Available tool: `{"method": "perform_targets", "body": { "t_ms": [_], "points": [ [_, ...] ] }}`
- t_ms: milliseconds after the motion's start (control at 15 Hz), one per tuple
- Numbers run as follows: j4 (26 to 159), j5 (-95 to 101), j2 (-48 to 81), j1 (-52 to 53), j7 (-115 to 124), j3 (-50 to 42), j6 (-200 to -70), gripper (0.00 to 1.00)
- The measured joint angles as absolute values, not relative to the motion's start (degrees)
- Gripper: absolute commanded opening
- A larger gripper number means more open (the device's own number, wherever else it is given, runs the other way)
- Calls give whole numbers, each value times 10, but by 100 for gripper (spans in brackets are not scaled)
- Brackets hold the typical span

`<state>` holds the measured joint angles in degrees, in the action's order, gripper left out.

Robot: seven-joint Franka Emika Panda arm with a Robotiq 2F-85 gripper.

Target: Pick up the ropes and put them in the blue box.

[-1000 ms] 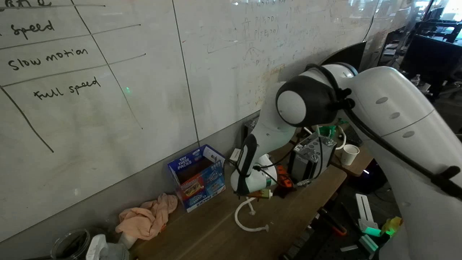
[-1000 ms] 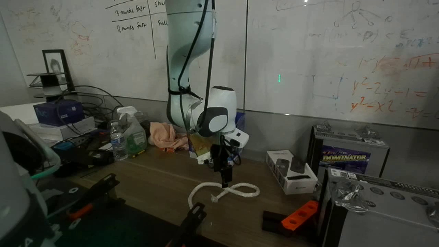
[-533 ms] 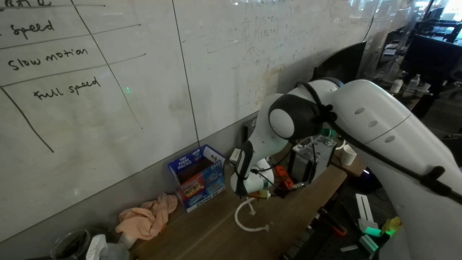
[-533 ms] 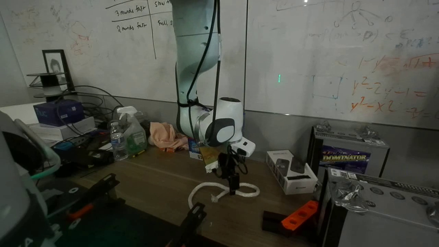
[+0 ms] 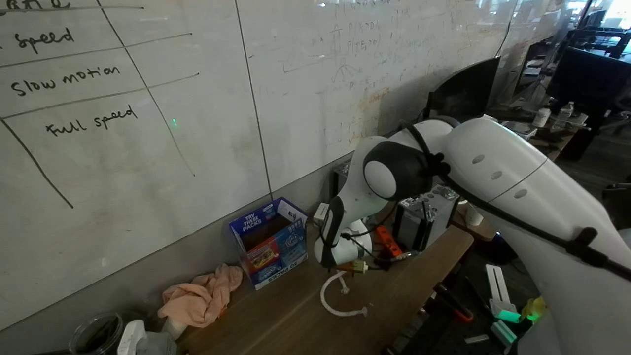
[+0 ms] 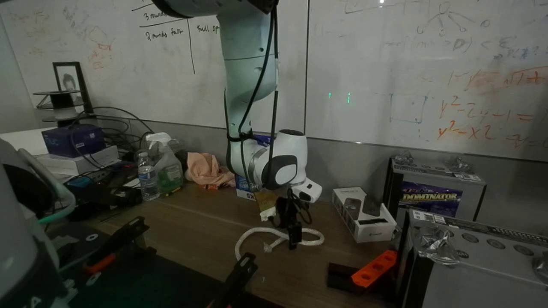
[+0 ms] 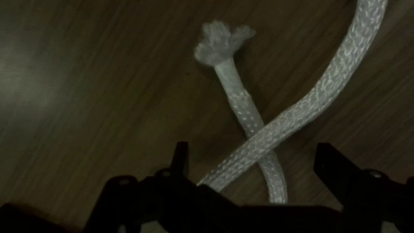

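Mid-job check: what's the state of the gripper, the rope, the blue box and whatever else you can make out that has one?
Gripper: open, holding nothing.
Rope: lying on the table, crossing over itself, frayed at the end seen in the wrist view.
Blue box: upright, open at the top.
Cloth: crumpled.
Spray bottle: upright.
Water bottle: upright.
Whiteboard: written on.

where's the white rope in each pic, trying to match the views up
In an exterior view: white rope, lower middle, a curve to the right of and lower than the blue box.
In an exterior view: white rope, lower middle, looped, with the gripper in front of part of it.
Wrist view: white rope, crossing itself right of centre.
Shared landmark: wooden tabletop beneath it in all three.
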<state>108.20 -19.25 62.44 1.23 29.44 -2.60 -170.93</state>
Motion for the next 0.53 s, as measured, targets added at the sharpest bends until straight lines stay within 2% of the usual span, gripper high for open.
{"method": "perform_targets", "body": {
  "t_ms": [400, 467, 533],
  "points": [
    [1067, -193, 632, 16, 298, -33, -1698, 100],
    [1066, -193, 633, 17, 299, -34, -1696, 75],
    [1065, -193, 633, 18, 299, -35, -1693, 73]
  ]
}}
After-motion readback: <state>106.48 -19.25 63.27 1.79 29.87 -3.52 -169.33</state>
